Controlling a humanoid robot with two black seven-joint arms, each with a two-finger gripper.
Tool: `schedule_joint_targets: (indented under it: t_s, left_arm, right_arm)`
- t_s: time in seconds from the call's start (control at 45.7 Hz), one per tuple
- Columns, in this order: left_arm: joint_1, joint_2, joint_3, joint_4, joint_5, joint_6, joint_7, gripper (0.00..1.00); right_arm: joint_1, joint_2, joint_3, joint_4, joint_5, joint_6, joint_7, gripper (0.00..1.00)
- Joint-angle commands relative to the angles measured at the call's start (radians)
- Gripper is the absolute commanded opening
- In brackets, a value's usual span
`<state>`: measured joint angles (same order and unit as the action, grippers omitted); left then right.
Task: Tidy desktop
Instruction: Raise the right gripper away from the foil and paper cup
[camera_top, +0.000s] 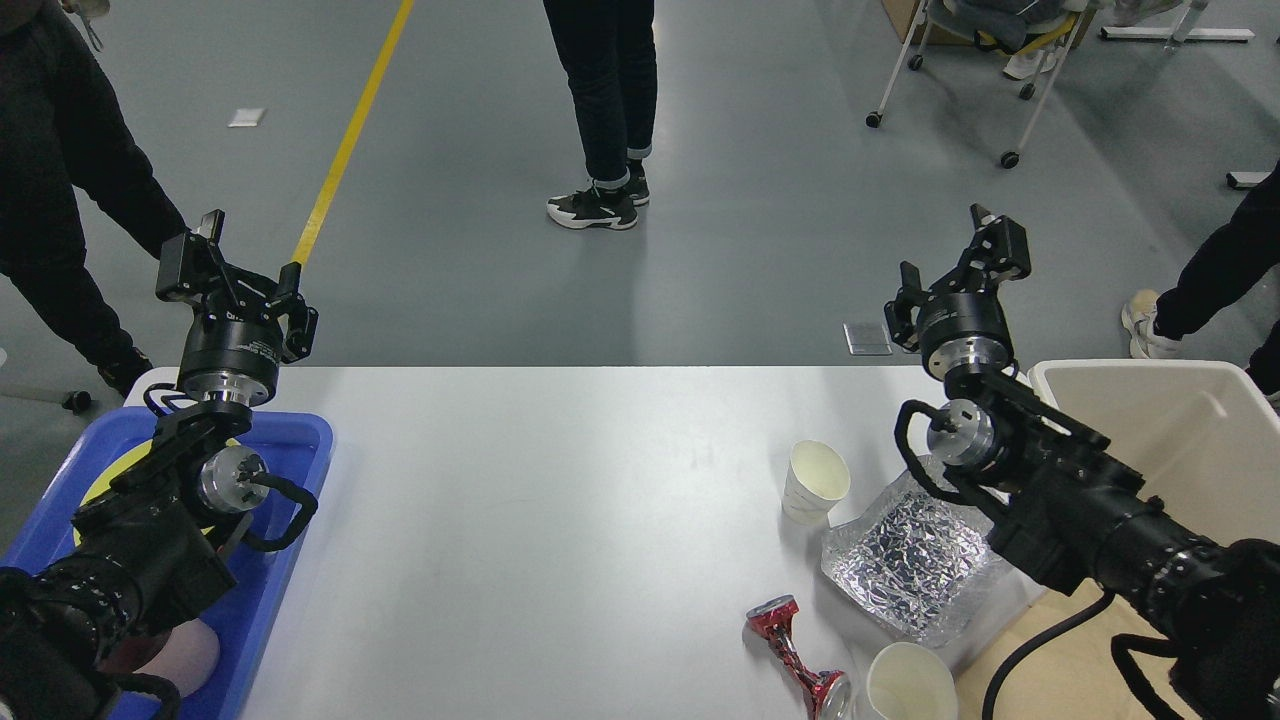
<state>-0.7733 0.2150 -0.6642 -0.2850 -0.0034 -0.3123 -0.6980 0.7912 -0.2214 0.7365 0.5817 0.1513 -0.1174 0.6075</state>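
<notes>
The white desktop fills the lower middle of the head view. On its right part stand a paper cup, a crumpled silver foil bag, a crushed red can and a second paper cup at the front edge. My right gripper is open and empty, raised above the far right edge of the desktop, beyond the foil bag. My left gripper is open and empty, raised above the far left corner.
A blue tray at the left edge holds a yellow plate and a pale cup, partly hidden by my left arm. A beige bin stands at the right. People stand on the floor beyond the table.
</notes>
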Motion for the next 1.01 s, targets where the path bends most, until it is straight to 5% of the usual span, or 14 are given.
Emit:
schedule_joint_targets:
  t_s: [0.0, 0.986]
  left_arm:
    - [0.000, 0.000, 0.000, 0.000, 0.000, -0.001, 0.000, 0.96]
    - [0.000, 0.000, 0.000, 0.000, 0.000, -0.001, 0.000, 0.96]
  right_arm:
    - [-0.015, -0.018, 0.095, -0.019, -0.001, 0.005, 0.000, 1.00]
    - [-0.079, -0.107, 0.054, -0.057, -0.002, 0.005, 0.003, 1.00]
